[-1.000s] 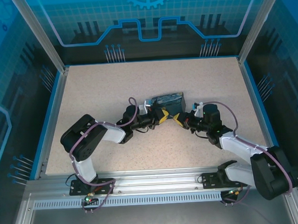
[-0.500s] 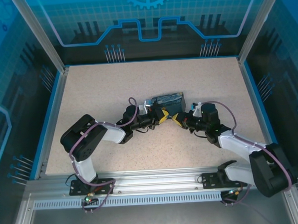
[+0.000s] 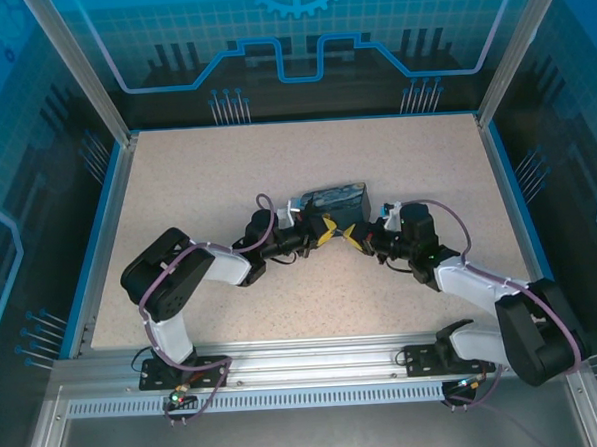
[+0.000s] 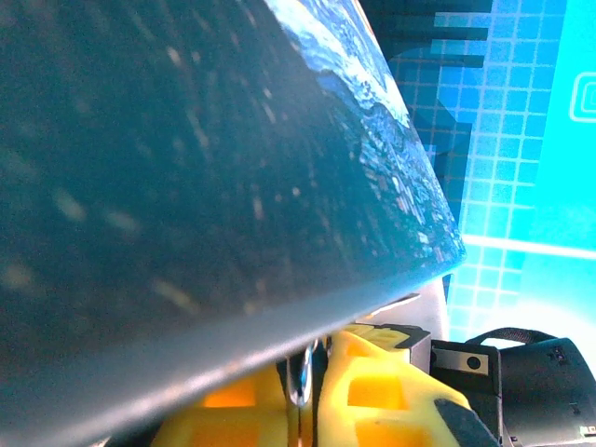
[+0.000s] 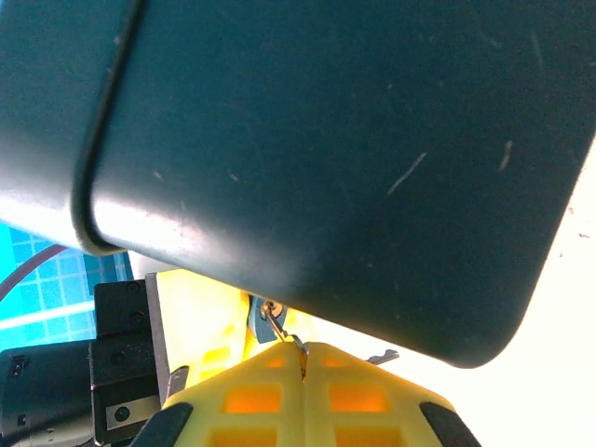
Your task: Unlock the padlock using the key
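The right end effector (image 5: 303, 356) is pinched narrow on the key (image 5: 281, 330), whose tip meets the small padlock (image 5: 260, 313). The left end effector (image 4: 312, 374), also narrow, grips that padlock. Both meet just beside the swirl-painted box (image 3: 334, 198), mid-desk (image 3: 196, 179).

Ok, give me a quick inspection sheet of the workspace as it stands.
Surface: speckled beige table, no spills seen.
Job's things: small padlock at the lower edge of the blue swirl-painted box; key with its tip at the keyhole, insertion unclear.
Clutter: nothing seen.
Hands: right hand shut on the key; left hand close beside it at the box's edge, grip unclear.
Cables: purple cables run along both arms.
Surroundings: blue patterned walls; aluminium rail at the near edge.
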